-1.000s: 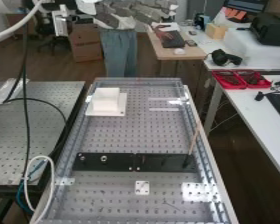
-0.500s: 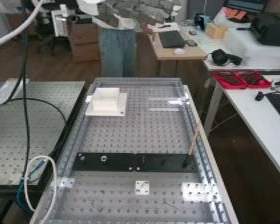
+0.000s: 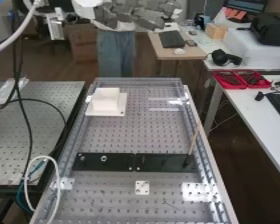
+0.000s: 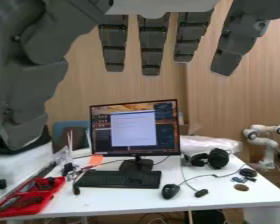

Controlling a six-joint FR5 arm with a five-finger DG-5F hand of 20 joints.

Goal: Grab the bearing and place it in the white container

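On my left, what looks like the smaller nut (image 3: 82, 158) stands on the black bar (image 3: 117, 162), then the larger nut (image 3: 103, 158); the white container (image 3: 106, 104) sits farther up the bench (image 3: 134, 132). Rightmost, the hand (image 3: 134, 14) hangs wide open, fingers straight, holding nothing.

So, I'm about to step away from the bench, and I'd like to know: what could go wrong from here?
The hand could pick the wrong part: the smaller nut and larger nut stand near each other on the black bar.
A low sweep might knock the thin stick leaning at the bar's other end.
Coming down off-line, the hand might bump the white container.
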